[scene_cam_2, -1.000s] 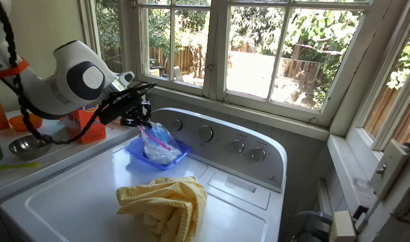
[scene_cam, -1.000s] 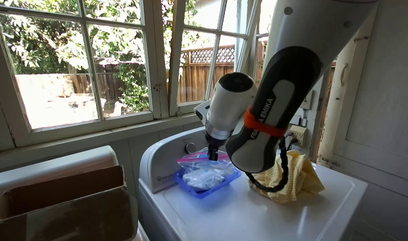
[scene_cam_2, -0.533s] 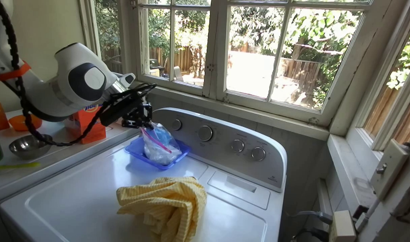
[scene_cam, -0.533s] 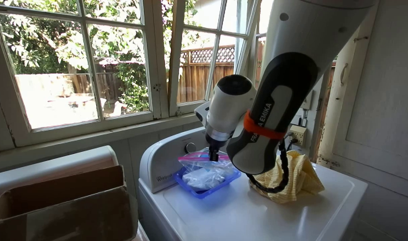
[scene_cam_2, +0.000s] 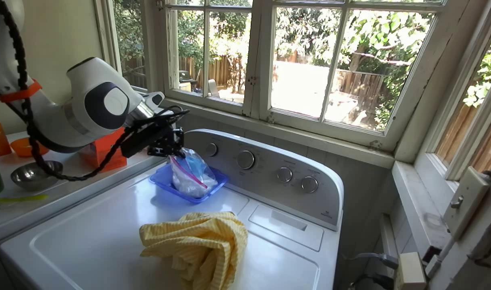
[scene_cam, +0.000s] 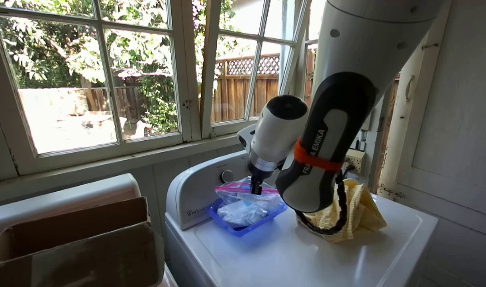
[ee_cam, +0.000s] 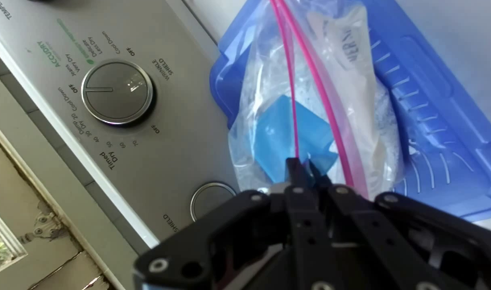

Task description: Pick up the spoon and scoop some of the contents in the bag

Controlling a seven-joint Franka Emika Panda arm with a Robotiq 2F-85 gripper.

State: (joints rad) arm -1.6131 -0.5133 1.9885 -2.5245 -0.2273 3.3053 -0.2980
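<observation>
Gripping spoon (ee_cam: 273, 137) tight in near-closed gripper (ee_cam: 307, 168), seemingly inside bag (ee_cam: 265, 80) just ahead of it. Could snag pink zip strip (ee_cam: 333, 117) alongside if tilting to scoop, dragging bag along or twisting spoon loose.

White arm (scene_cam_2: 82, 88), grey-and-black panel (scene_cam: 332, 127) lettered "EMIKA", orange band (scene_cam: 318, 161), knobbly black cable (scene_cam: 341, 207), silvery collar (scene_cam: 263, 164); black pincer (ee_cam: 306, 168) with screws (ee_cam: 158, 265).

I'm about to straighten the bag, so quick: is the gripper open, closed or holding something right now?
Gripper: closed, apparently holding the light-blue spoon.
</observation>
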